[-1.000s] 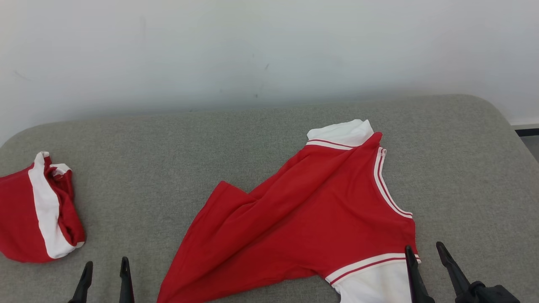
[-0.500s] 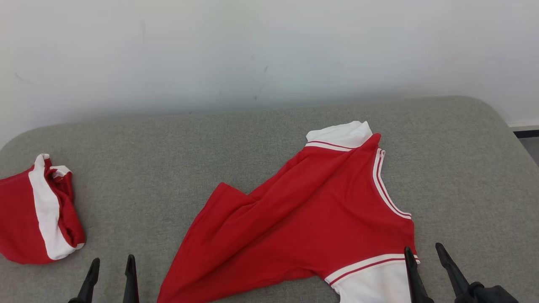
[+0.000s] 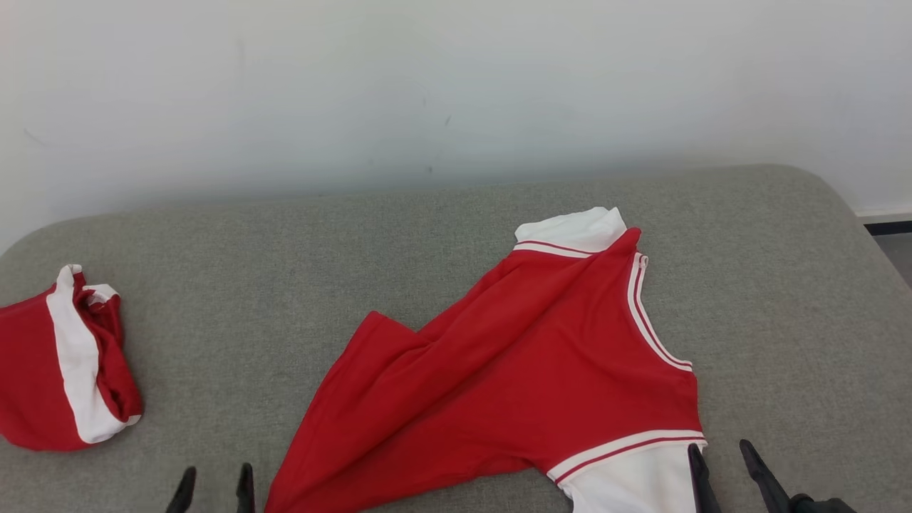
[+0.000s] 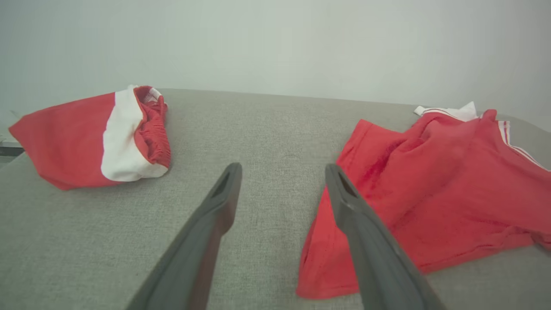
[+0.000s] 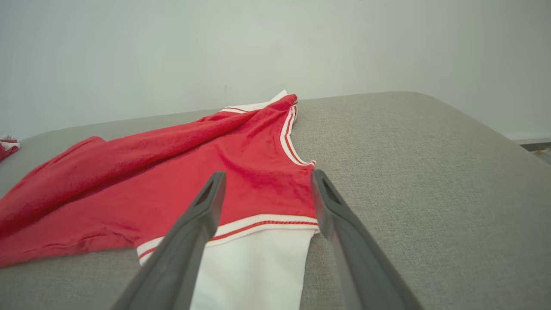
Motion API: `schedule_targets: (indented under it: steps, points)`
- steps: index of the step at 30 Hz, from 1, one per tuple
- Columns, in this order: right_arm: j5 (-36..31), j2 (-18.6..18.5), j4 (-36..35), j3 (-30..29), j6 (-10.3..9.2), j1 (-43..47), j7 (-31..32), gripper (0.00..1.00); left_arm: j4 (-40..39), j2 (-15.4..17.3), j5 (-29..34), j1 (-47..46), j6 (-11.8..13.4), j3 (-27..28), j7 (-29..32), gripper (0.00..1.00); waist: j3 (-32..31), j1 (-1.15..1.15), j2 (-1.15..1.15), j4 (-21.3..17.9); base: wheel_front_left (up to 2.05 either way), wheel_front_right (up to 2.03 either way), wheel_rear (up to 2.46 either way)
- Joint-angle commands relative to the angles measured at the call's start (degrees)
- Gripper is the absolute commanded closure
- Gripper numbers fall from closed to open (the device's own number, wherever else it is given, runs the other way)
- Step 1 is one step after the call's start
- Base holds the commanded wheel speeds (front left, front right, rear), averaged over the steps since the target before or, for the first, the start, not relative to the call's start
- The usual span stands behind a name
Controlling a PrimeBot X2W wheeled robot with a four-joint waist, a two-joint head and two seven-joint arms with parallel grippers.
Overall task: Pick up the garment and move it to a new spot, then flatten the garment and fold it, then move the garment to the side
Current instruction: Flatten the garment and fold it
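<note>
Red garment (image 3: pixel 513 377) on the grey padded surface (image 3: pixel 356 249), lying right of centre in your head view. Its long axis runs on a diagonal, from the hem (image 3: pixel 320 413) at the near left up to the far white sleeve (image 3: pixel 573 228) at the upper right. The striped neckline (image 3: pixel 652 320) faces your right, and the second white sleeve (image 3: pixel 627 484) lies at the near edge. The body is creased and lapped over itself along that diagonal. A second red-and-white piece (image 3: pixel 43 370) sits well apart at the far left of the surface. Your left gripper (image 3: pixel 217 470) stands with its fingers spread and nothing between them, just beside the hem corner. Your right gripper (image 3: pixel 718 447) is likewise spread wide and empty. In the right wrist view its fingers frame the striped band of the near sleeve, and you cannot tell whether they touch the cloth. Compared with one second ago, both pairs of fingertips sit lower in the head view. The left pair has also moved sideways toward the hem. The whole scene has slipped slightly down, which is the camera's move. The garment keeps the same outline and folds.
</note>
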Motion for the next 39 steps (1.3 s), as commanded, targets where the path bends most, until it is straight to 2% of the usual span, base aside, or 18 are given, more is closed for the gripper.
schedule_targets:
  steps: [1, 5, 13, 24, 25, 26, 27, 33, 39]
  points:
    - [-0.3, 0.1, 0.8, -0.1, -0.16, 0.0, 0.2, 0.00, 1.0, 0.2, 0.5, 0.4, -0.1, -0.5, 0.0, 0.00, 0.1, 0.00, 0.00, 0.0, 0.00, 0.00, 0.00]
    - [-0.9, 0.8, 5.4, -0.9, -0.16, -0.6, 1.3, 0.00, 6.2, 0.1, 0.6, -0.1, -0.2, -2.9, 0.0, 0.00, 0.4, 0.00, 0.00, -0.4, 0.00, 0.00, 0.00]
    - [-0.7, 1.9, 16.3, -0.2, -0.16, -3.7, 2.5, 0.00, 16.3, 0.2, -1.4, -3.1, -0.3, -4.1, 0.0, 0.00, 1.7, 0.00, 0.00, -1.2, 0.00, 0.00, 0.00]
    - [2.8, 4.1, 30.7, 4.4, -0.15, -9.3, 2.6, 0.00, 23.5, 0.2, -3.4, -8.0, -0.4, -6.8, 0.0, 0.00, 4.0, 0.00, 0.00, -1.2, 0.00, 0.00, 0.00]
    - [3.5, 4.4, 31.4, 5.5, -0.04, -9.9, 2.4, 0.83, 24.1, 0.1, -3.7, -8.3, -0.4, -7.3, 0.0, 0.06, 4.2, 0.00, 0.00, -1.2, 0.00, 0.00, 0.00]
    - [4.3, 4.7, 31.7, 6.2, 0.06, -10.6, 2.0, 1.00, 24.6, 0.0, -3.8, -8.8, -0.4, -7.6, 0.0, 0.66, 4.3, 0.00, 0.00, -1.2, 0.00, 0.00, 0.00]
    - [5.3, 4.9, 31.9, 7.2, 0.07, -11.1, 1.8, 1.00, 24.8, 0.1, -4.0, -9.2, -0.4, -8.1, 0.1, 1.00, 4.4, 0.00, 0.00, -1.2, 0.00, 0.00, 0.00]
    - [9.3, 4.8, 30.3, 10.6, 0.06, -12.6, 0.6, 1.00, 24.6, 0.1, -5.9, -9.9, -0.4, -9.9, 0.2, 1.00, 4.6, 0.00, 0.00, -1.4, 0.00, 0.00, 0.00]
    - [10.3, 1.6, 21.6, 10.6, -0.02, -15.0, -0.1, 1.00, 19.1, 1.5, -7.5, -11.5, -0.3, -9.3, 0.0, 1.00, 5.5, 0.00, 0.00, -2.1, 0.00, 0.00, 0.00]
